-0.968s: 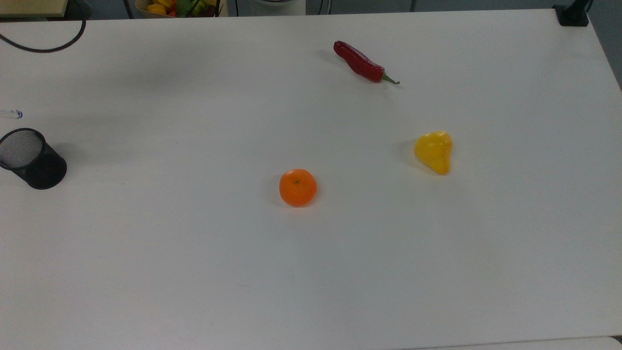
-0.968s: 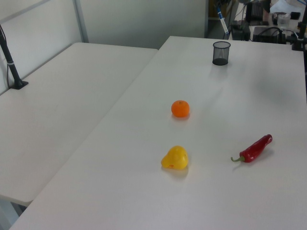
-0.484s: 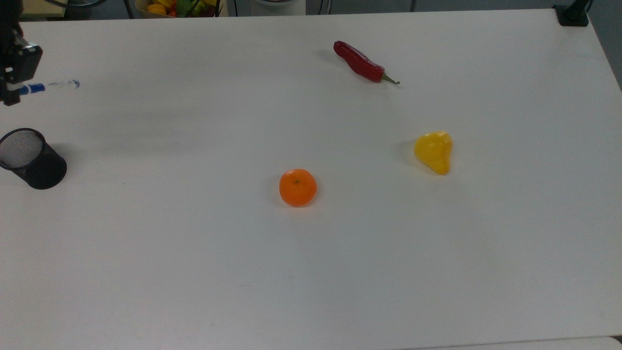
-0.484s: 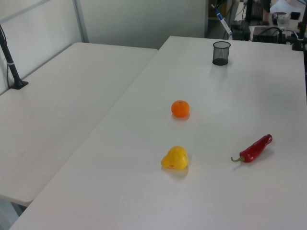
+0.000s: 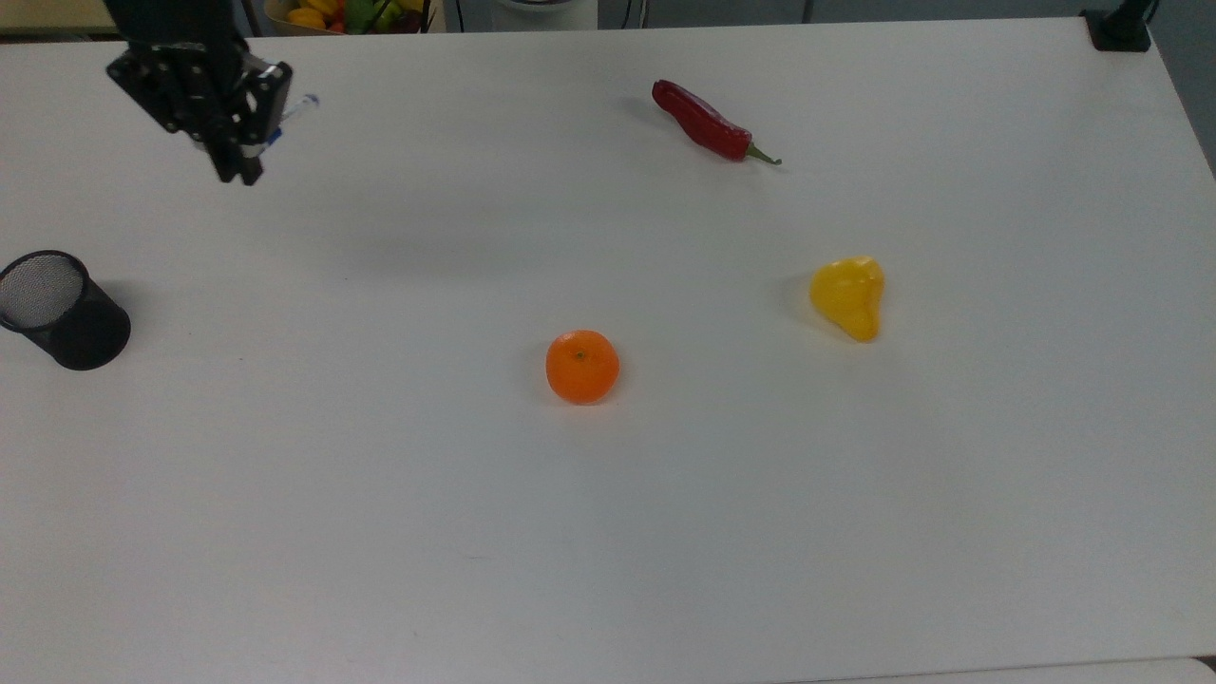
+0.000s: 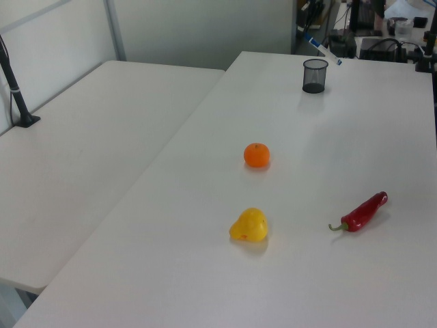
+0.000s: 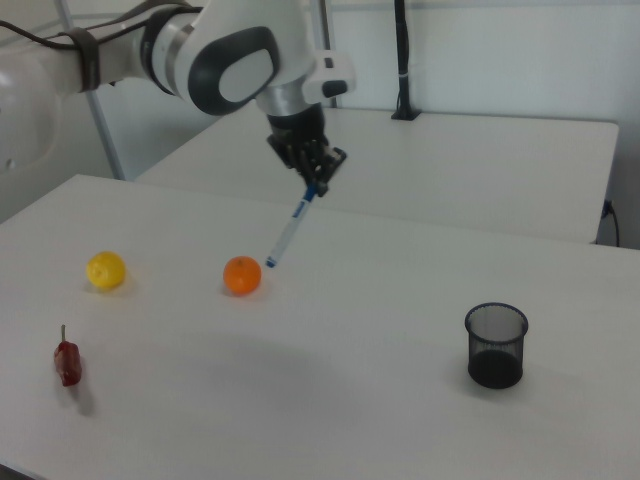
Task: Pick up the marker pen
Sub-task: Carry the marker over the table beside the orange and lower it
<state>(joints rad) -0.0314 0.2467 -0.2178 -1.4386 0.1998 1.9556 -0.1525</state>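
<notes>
My gripper hangs well above the white table, shut on the marker pen. The pen is slim and white with a blue cap at the gripped end, and it slants down from the fingers toward the right view's left, its tip in the air in front of the orange. In the top view the gripper sits at the far left corner, with the marker pen sticking out toward the top view's right. The left view shows the marker pen in the air above the black mesh cup.
A black mesh cup stands at the top view's left edge. An orange lies mid-table, a yellow pear-shaped fruit to its right, and a red chili at the far side. A second white table adjoins in the left view.
The gripper has carried the marker pen from the top view's left edge toward the right and far side, away from the mesh cup. The fruit and the cup have not moved.
</notes>
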